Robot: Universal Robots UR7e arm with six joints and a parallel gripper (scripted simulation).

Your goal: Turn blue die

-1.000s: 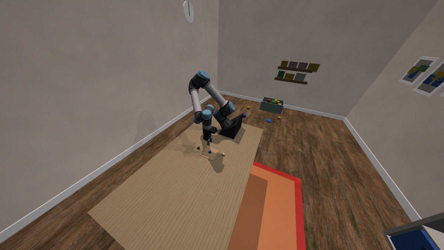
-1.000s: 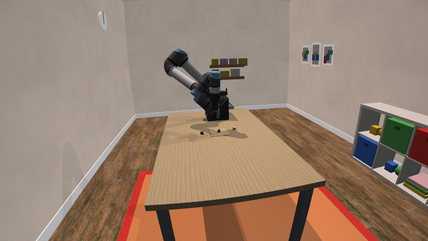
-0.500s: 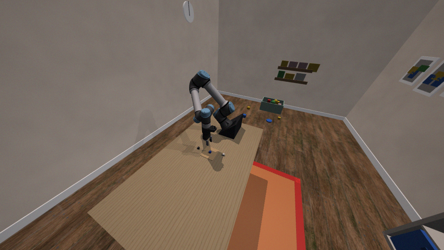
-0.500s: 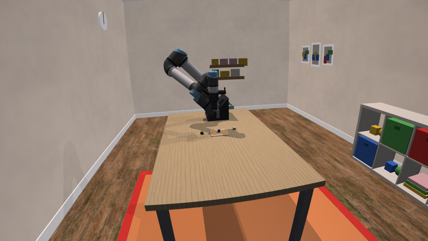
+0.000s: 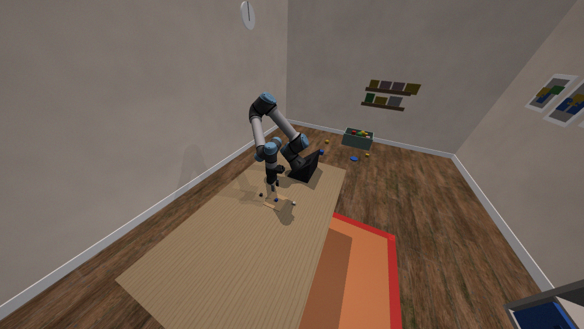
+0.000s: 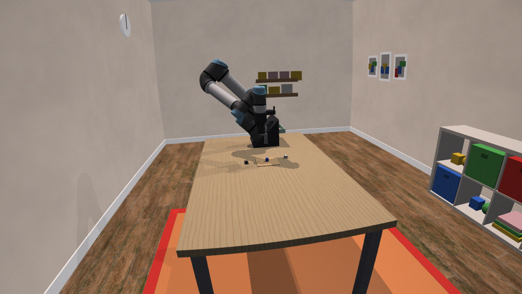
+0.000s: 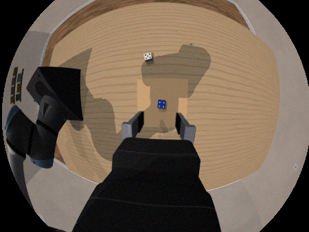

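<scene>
Blue die (image 5: 276, 200) (image 6: 266, 159) (image 7: 161, 104) lies on the mat (image 5: 271, 206) (image 6: 268, 165) (image 7: 143, 93), near the middle of the wrist frame, four pips seemingly on top. The hand (image 5: 275, 186) (image 6: 265, 138) (image 7: 159, 118) is spread and empty; the die is beyond its fingertips, roughly between their lines.

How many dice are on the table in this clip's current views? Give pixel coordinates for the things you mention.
3: the blue die (image 5: 276, 199) (image 6: 266, 159) (image 7: 161, 104) on the mat (image 5: 270, 206) (image 6: 268, 165) (image 7: 143, 94), the white die (image 5: 293, 203) (image 6: 285, 156) (image 7: 147, 56) and black die (image 5: 261, 194) (image 6: 246, 161) off it, on opposite sides.

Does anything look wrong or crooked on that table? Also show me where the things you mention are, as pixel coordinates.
Nothing stands out: the blue die (image 5: 276, 199) (image 6: 266, 159) (image 7: 161, 104) sits on the mat (image 5: 269, 205) (image 6: 268, 164) (image 7: 143, 94), four dots up, with the white die (image 5: 294, 203) (image 6: 285, 156) (image 7: 147, 56) and black die (image 5: 261, 194) (image 6: 246, 161) beside the mat.
</scene>
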